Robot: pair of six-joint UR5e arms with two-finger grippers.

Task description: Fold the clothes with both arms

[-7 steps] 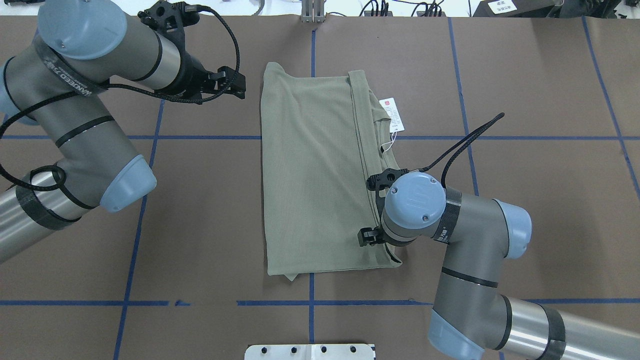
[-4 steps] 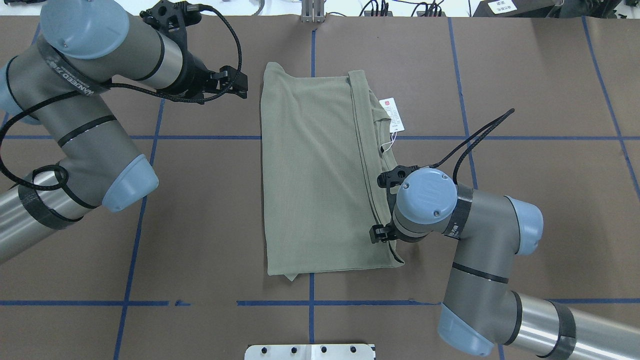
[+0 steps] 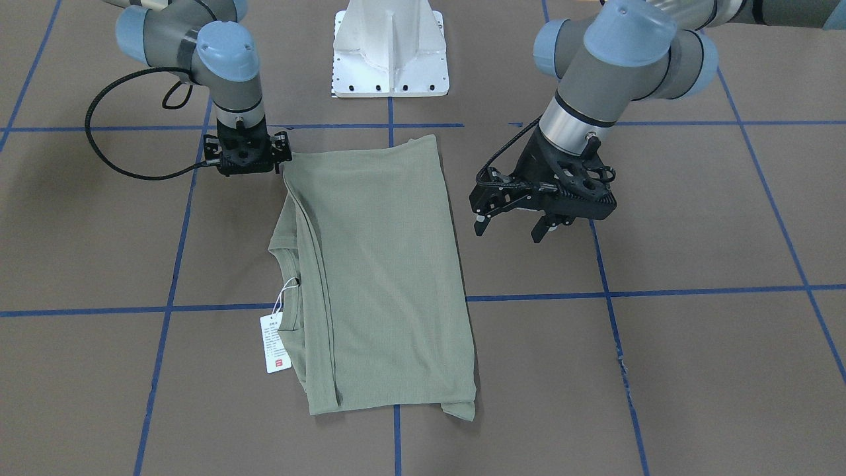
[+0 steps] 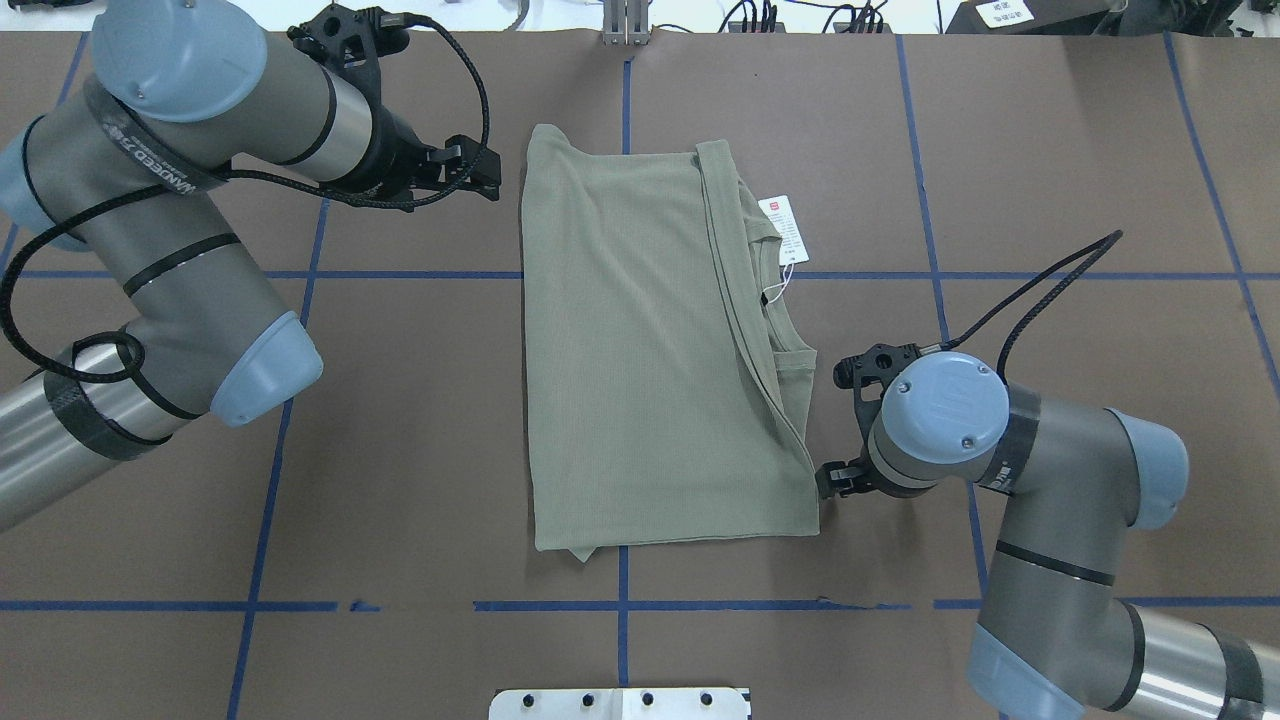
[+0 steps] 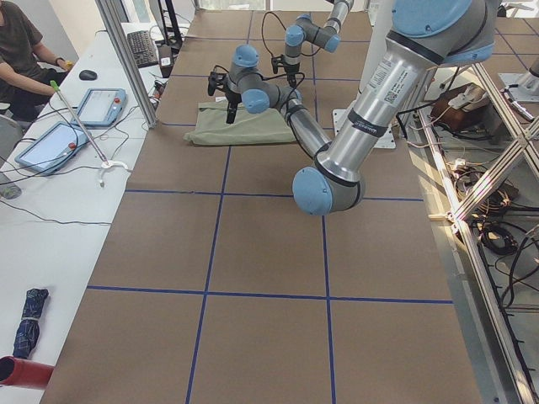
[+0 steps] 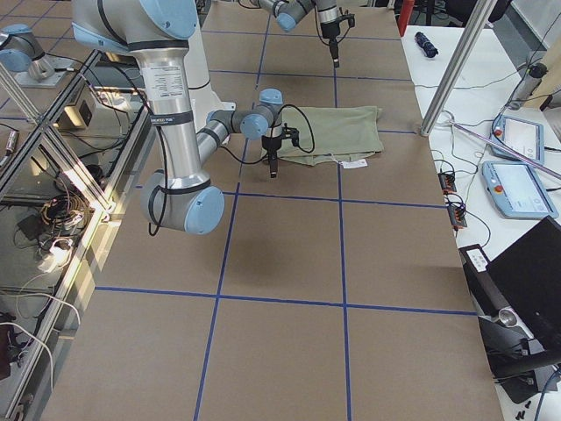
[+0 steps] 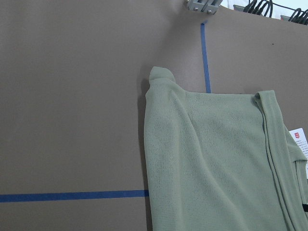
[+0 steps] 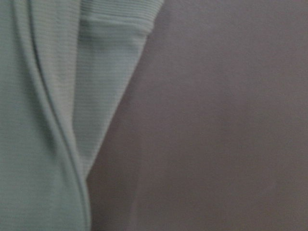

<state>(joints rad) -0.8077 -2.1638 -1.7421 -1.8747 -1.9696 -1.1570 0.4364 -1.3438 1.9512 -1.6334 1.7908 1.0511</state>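
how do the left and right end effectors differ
The left end effector is tilted with jaws wide open; the right end effector points straight down, jaws hidden. Left sits off a long side of the shirt, right at its corner. Both are black, beside it.

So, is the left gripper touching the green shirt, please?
Apart. The front-facing view shows a strip of bare brown table between the open left gripper and the green shirt.

Before you: one folded sage-green knit shirt (image 4: 640, 360); one white hang tag (image 4: 785, 226); two grey-and-silver tubular robot arms, left arm (image 4: 170, 235) and right arm (image 4: 1055, 470); two black two-finger grippers, left gripper (image 3: 507, 231) and right gripper (image 3: 246, 165); one white metal pedestal base (image 3: 390, 53).
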